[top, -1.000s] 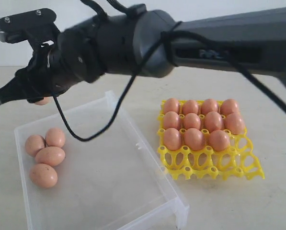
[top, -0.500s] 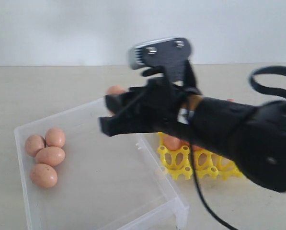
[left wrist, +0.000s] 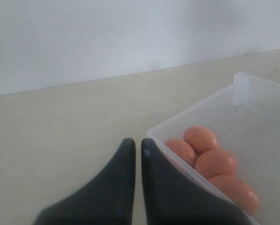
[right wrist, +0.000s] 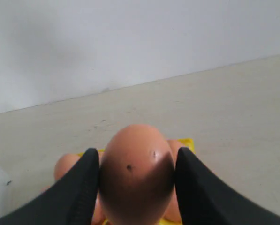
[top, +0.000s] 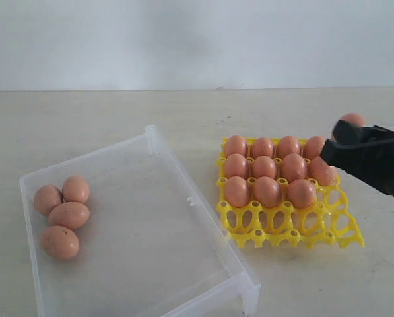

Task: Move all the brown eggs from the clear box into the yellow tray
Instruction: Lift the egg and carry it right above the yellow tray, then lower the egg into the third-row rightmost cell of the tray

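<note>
Several brown eggs (top: 66, 215) lie bunched at the left end of the clear box (top: 150, 135). The yellow tray (top: 289, 234) holds several eggs (top: 267, 189) in its three back rows, and its front row and one right-hand cup stand empty. My right gripper (top: 345, 135) hovers over the tray's right side, shut on a brown egg (top: 352, 119). In the right wrist view that egg (right wrist: 136, 187) fills the gap between the right gripper's (right wrist: 136, 152) black fingers. My left gripper (left wrist: 138, 145) is shut and empty, just outside a corner of the box (left wrist: 243, 77) near its eggs (left wrist: 215, 161).
The beige tabletop (top: 84, 119) runs back to a white wall. The box floor (top: 150, 231) to the right of the eggs is bare plastic. A small clip tab (top: 191, 200) sits on the box rim that faces the tray.
My right arm has swept from the far left, across the box, to the tray's right side, carrying the egg. The eggs in the box and tray have not moved.
</note>
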Controlling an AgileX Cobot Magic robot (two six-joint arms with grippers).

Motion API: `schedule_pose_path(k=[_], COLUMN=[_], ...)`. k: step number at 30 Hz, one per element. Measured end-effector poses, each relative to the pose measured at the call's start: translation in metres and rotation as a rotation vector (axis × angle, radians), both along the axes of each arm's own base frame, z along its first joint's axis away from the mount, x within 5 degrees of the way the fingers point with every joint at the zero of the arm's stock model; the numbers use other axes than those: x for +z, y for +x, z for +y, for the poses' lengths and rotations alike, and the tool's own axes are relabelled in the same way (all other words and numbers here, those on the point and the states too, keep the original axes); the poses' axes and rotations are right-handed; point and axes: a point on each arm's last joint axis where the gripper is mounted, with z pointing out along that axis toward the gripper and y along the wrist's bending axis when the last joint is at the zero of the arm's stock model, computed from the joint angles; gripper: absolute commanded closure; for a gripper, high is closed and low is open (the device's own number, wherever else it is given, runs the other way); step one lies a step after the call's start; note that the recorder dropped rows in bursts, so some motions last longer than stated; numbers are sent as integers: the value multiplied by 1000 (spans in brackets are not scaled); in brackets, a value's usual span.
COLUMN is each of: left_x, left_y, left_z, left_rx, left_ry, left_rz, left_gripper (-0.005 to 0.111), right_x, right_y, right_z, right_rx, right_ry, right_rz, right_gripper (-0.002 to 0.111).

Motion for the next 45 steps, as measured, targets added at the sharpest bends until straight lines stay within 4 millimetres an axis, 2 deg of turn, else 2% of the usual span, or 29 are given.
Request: schedule_pose_path(k=[7,13,20,26,32,37,45], left_x=[0,0,0,0,0,0,0], left_y=[0,0,0,0,0,0,0], left_z=[0,0,0,0,0,0,0], left_rx=[0,0,0,0,0,0,0], left_ry=[0,0,0,0,0,0,0], left_rz=[0,0,0,0,0,0,0], left_gripper=[103,103,103,103,103,103,103], right_x=[-15,-32,-27,-39,-51,-60,-58], right_y=[1,2,19,37,46,48,52], right_z=[-18,-21,-18,-34,-29,-29,-37], right_rx=[-48,89,232,197,358,382,312], right_ry=[5,-34,-62,32,-11,-28,-111], right_rz=[162,331,256,279,340,372,330], right_gripper=[108,108,108,108,108,108,108])
